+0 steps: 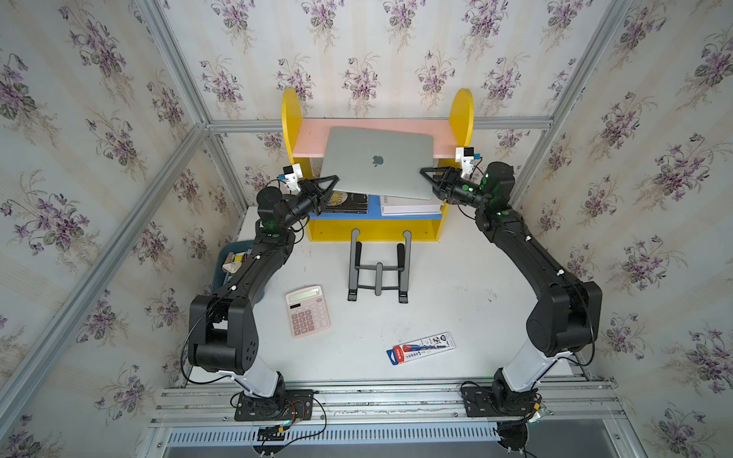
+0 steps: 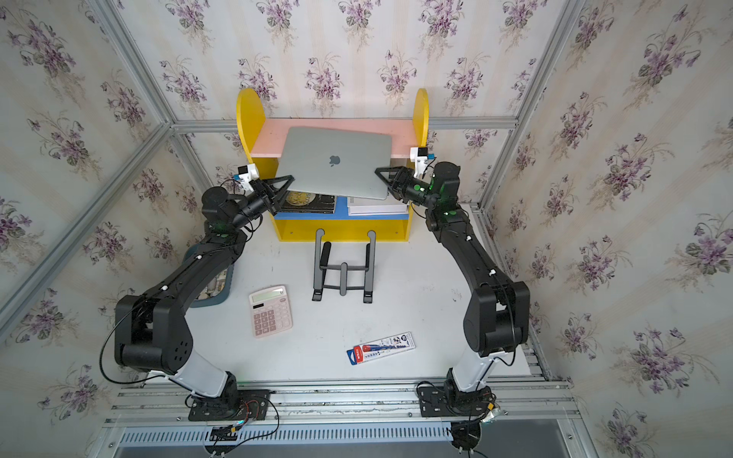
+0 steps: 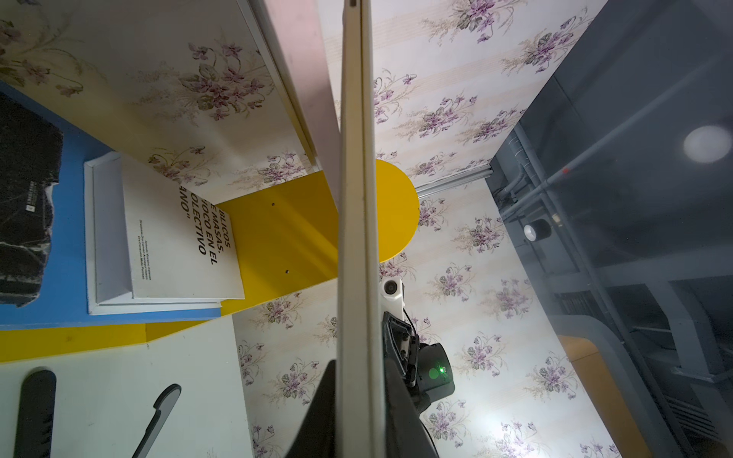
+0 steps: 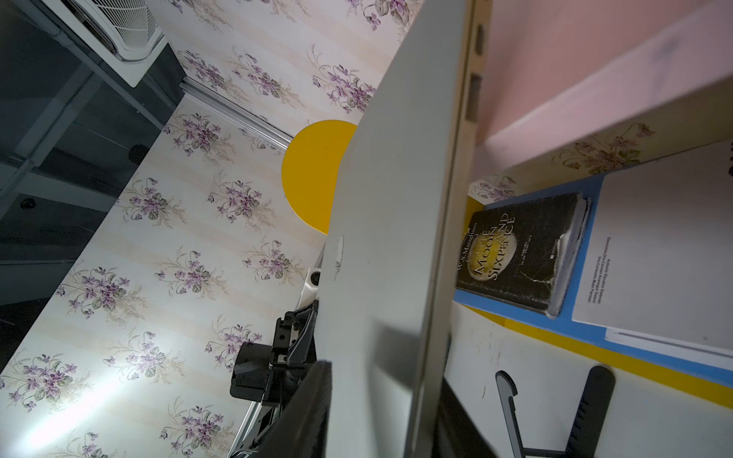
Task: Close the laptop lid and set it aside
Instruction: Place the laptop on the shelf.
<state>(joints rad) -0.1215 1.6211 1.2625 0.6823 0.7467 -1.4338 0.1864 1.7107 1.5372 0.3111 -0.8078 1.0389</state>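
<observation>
Two books, a dark book [image 1: 349, 202] and a white book [image 1: 410, 207], are lying on the blue board [image 1: 341, 216] of the yellow shelf [image 1: 373, 232], right under the laptop [image 1: 369, 178] that I am holding up above the table [image 1: 456, 277], its lid [image 2: 341, 146] folded flat and its far edge reaching over the pink top board [image 1: 309, 138]. The black stand [image 1: 378, 269], pink calculator [image 1: 308, 311] and pen pack [image 1: 421, 348] are sitting on the table, well below. My left pincer [image 1: 335, 180] is clamping the laptop's left edge. My right pincer [image 1: 423, 171] is straddling the right edge; I cannot tell whether its fingers [image 4: 305, 416] are pressing.
</observation>
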